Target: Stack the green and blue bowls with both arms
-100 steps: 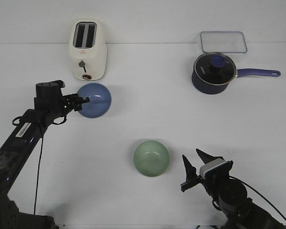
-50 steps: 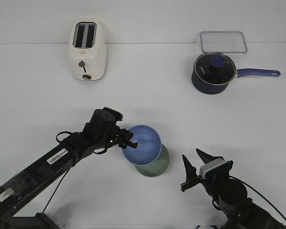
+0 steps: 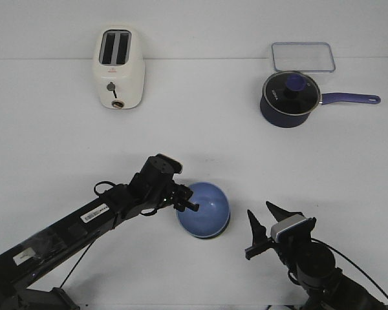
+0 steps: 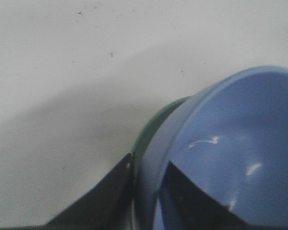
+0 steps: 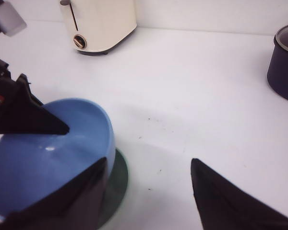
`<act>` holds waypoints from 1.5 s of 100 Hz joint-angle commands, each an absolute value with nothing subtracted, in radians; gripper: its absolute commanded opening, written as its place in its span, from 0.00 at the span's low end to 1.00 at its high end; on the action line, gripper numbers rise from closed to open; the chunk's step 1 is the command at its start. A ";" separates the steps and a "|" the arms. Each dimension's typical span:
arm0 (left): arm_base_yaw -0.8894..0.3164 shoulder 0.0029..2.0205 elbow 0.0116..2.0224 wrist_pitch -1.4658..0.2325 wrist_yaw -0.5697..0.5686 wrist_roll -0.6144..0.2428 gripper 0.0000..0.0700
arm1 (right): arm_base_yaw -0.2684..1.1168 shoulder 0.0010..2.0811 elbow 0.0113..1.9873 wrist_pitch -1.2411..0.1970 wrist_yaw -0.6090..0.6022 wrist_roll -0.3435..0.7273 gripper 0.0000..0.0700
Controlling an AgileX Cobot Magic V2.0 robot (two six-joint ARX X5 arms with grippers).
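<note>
The periwinkle blue bowl [image 3: 205, 210] sits tilted in the sage green bowl, which is almost hidden under it in the front view. The green rim shows in the left wrist view [image 4: 152, 128] and the right wrist view [image 5: 117, 184]. My left gripper [image 3: 188, 203] is shut on the blue bowl's back-left rim [image 4: 173, 143], one finger inside and one outside. My right gripper [image 3: 261, 227] is open and empty, just right of the bowls; in the right wrist view the gripper [image 5: 149, 163] has the blue bowl [image 5: 43, 153] beside one of its fingers.
A cream toaster [image 3: 118, 68] stands at the back left. A dark navy saucepan with a glass lid [image 3: 290, 98] and a clear rectangular container [image 3: 303, 56] stand at the back right.
My left arm carried the blue bowl from beside the toaster over to the green bowl and lowered it in. The right arm has not moved.
</note>
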State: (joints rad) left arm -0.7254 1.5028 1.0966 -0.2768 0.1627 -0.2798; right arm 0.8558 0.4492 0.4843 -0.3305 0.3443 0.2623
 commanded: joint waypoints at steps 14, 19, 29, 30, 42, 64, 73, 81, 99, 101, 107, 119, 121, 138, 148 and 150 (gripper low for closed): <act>-0.732 1.509 1.114 -0.268 0.157 -0.292 0.54 | 0.865 0.453 0.490 -0.321 0.349 0.257 0.50; -0.726 1.490 1.114 -0.267 0.154 -0.279 0.54 | 0.865 0.453 0.490 -0.321 0.349 0.257 0.50; -0.701 1.408 1.114 -0.260 0.139 -0.245 0.54 | 0.865 0.452 0.490 -0.321 0.348 0.257 0.50; -0.698 1.396 1.114 -0.260 0.134 -0.242 0.54 | 0.865 0.452 0.490 -0.321 0.348 0.257 0.50; -0.661 1.248 1.114 -0.270 0.053 -0.192 0.54 | 0.865 0.452 0.490 -0.318 0.349 0.257 0.50; -0.601 0.998 0.966 -0.280 0.015 -0.166 0.54 | 0.865 0.452 0.490 -0.298 0.348 0.257 0.50; -0.599 0.907 0.826 -0.250 0.004 -0.178 0.54 | 0.865 0.452 0.490 -0.298 0.348 0.257 0.50; -0.599 0.842 0.721 -0.230 0.003 -0.204 0.54 | 0.865 0.452 0.490 -0.299 0.347 0.257 0.50; -0.599 0.781 0.627 -0.198 0.000 -0.228 0.50 | 0.865 0.453 0.490 -0.299 0.345 0.257 0.40; -0.599 0.781 0.627 -0.196 -0.003 -0.228 0.43 | 0.865 0.453 0.490 -0.299 0.345 0.257 0.30; -0.599 0.781 0.627 -0.186 -0.004 -0.225 0.01 | 0.865 0.453 0.490 -0.302 0.345 0.257 0.00; -0.599 0.781 0.627 -0.175 -0.004 -0.224 0.01 | 0.865 0.453 0.490 -0.300 0.345 0.257 0.01; -0.599 0.781 0.627 -0.176 -0.004 -0.222 0.01 | 0.865 0.453 0.490 -0.300 0.345 0.257 0.01; -0.599 0.776 0.627 -0.180 -0.004 -0.222 0.02 | 0.865 0.452 0.490 -0.290 0.340 0.290 0.01; -0.600 0.776 0.627 -0.169 -0.004 -0.222 0.02 | 0.865 0.452 0.490 -0.277 0.341 0.290 0.01; -0.600 0.776 0.627 -0.168 -0.004 -0.222 0.02 | 0.865 0.452 0.490 -0.277 0.341 0.290 0.01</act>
State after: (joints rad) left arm -0.5938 0.7757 0.6144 -0.1829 -0.0017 -0.2260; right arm 0.8558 0.4492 0.4843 -0.2932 0.3405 0.2741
